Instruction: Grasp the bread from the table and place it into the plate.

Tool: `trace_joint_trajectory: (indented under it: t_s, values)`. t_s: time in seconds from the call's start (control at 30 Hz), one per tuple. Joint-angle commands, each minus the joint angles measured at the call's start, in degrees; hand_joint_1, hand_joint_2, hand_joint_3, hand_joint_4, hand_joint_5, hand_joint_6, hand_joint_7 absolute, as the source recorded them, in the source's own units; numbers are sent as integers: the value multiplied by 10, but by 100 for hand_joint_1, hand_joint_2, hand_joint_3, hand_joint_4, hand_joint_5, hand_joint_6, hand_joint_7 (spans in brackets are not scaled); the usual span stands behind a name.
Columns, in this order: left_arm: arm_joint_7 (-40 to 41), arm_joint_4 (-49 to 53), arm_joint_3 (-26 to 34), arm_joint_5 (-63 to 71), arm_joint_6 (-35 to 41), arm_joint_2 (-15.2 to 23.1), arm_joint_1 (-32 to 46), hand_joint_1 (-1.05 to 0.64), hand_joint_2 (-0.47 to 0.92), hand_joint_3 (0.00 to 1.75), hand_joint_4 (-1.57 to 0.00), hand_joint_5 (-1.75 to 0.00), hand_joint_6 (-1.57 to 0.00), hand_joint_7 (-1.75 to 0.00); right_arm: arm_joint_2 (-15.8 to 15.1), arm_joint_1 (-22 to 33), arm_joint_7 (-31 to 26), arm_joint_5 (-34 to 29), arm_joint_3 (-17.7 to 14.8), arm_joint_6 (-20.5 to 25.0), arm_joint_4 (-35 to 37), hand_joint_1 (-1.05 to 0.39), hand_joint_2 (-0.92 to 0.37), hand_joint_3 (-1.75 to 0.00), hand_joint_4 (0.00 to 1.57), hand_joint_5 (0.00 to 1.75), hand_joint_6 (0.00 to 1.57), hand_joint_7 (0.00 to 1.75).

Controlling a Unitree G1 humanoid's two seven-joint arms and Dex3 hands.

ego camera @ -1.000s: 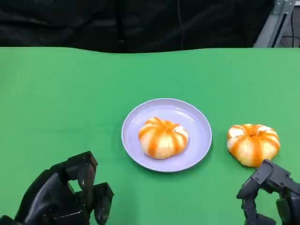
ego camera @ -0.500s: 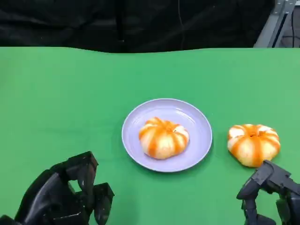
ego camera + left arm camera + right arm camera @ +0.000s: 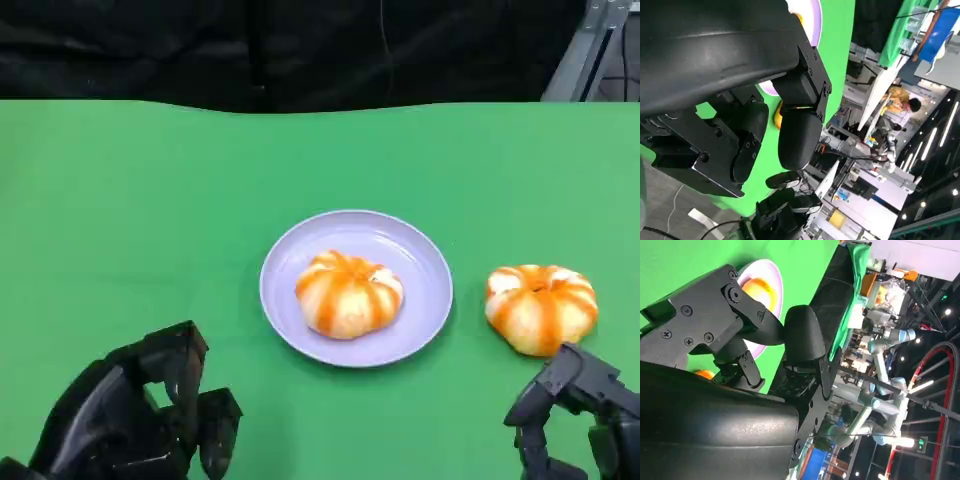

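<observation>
Bread lies just beyond the empty, spread right robot hand.

Robotics lab or test hall: green cloth-covered table against black backdrop curtain; wrist views show other robot arms, cluttered workbenches, strip ceiling lights, a person seated at a bench

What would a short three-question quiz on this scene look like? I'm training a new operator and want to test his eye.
1. True or false: the plate is bare.
2. Which hand is nearest the bread on the table? A) left hand B) right hand
3. Fill in: the tablecloth is ____.

Key: 1 false, a bread on the plate lies there; 2 B; 3 green.
</observation>
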Motion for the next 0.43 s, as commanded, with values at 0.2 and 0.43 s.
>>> trace_joint_trajectory:
  t_s: [0.2, 0.43]
  values:
    - [5, 0, 5, -7, -8, 4, 4, 4, 46, 172, -104, -175, -93, -175, -5, 1, 0, 9, -3, -10, 7, -12, -49, -126, 84, 175, 75, 151]
    - [8, -2, 6, -11, -4, 3, 4, 5, 46, 173, -104, -175, -93, -175, -5, 0, -1, 9, -2, -11, 8, -13, -48, -125, 84, 175, 75, 152]
